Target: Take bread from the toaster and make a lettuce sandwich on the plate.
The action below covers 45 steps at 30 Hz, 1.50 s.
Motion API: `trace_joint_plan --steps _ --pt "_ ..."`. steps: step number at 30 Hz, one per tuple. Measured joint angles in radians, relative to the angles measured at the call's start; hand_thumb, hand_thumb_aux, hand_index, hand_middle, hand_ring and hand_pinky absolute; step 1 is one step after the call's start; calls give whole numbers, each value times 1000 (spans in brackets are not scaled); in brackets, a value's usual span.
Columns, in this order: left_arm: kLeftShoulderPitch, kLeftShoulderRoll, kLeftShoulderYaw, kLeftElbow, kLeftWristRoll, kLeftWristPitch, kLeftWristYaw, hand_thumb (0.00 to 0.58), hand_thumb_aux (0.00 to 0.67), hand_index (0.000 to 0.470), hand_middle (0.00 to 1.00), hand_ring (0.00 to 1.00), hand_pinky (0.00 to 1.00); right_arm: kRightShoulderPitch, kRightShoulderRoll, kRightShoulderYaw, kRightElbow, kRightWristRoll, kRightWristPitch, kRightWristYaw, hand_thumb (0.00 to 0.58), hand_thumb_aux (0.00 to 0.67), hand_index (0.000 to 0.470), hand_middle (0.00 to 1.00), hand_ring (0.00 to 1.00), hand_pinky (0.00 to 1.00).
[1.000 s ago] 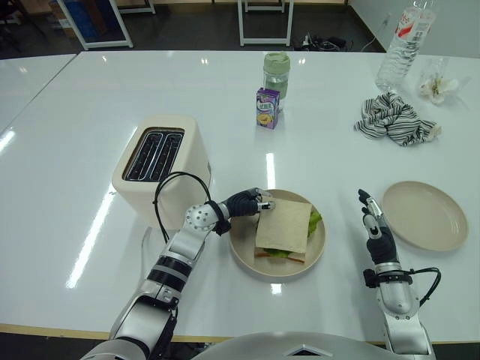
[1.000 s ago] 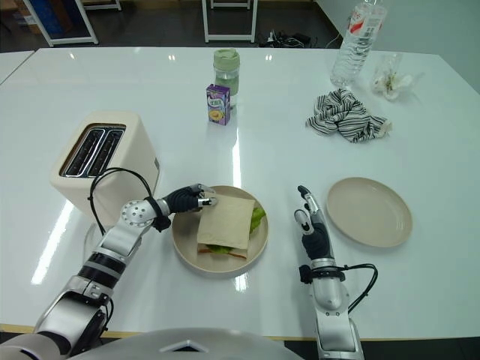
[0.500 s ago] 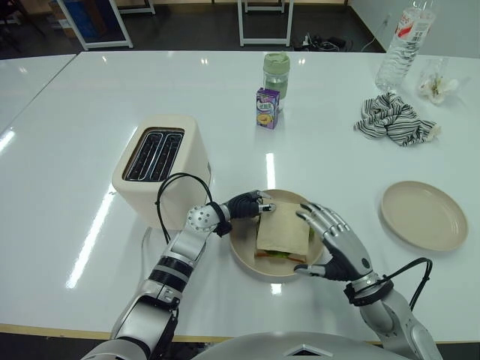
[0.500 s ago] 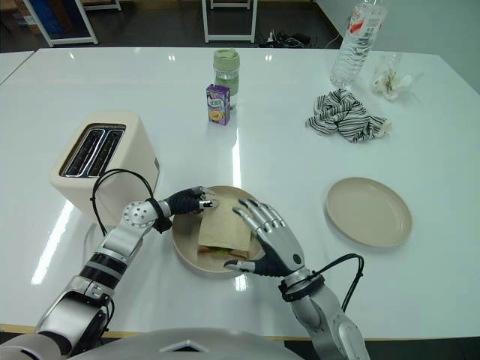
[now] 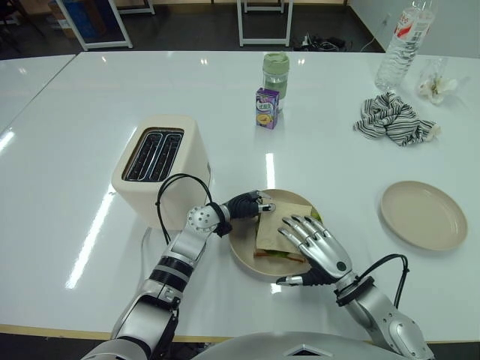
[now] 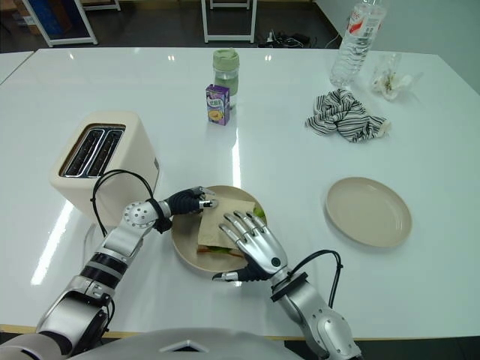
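Sandwich [image 5: 279, 217] sits on the plate [image 5: 240, 253] near the front edge of the table [image 5: 67, 135]: probably soft, light, apt to slide apart. Left hand [image 5: 244, 204] pinches its top slice's corner; right hand [image 5: 313, 246] lies spread flat over it. Gentle downward pressure, edges held, suits it.

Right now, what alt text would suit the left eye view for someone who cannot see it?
The right robot hand is spread open over a sandwich on a plate, with the left robot hand at the sandwich's corner. A toaster stands to their left and another plate to their right.
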Motion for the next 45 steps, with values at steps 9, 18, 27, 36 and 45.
trace_joint_plan --steps 9,18,27,36,45 --pt "1 -1 1 -1 21 4 9 580 670 470 1000 1000 1000 -43 -21 86 26 -19 51 51 0 0 0 0 0 0" --pt "15 -7 -11 -25 108 13 77 0 0 0 0 0 0 -40 -30 98 -8 92 104 194 0 0 0 0 0 0" --pt "6 30 4 -216 528 -155 657 0 0 0 0 0 0 -39 -42 117 -26 96 150 241 0 0 0 0 0 0" --pt "78 -25 51 -386 536 -113 737 0 0 0 0 0 0 -42 -43 127 -18 97 162 221 0 0 0 0 0 0" --pt "142 -34 54 -375 486 -112 699 0 0 0 0 0 0 -52 -37 126 20 94 119 -30 0 0 0 0 0 0"
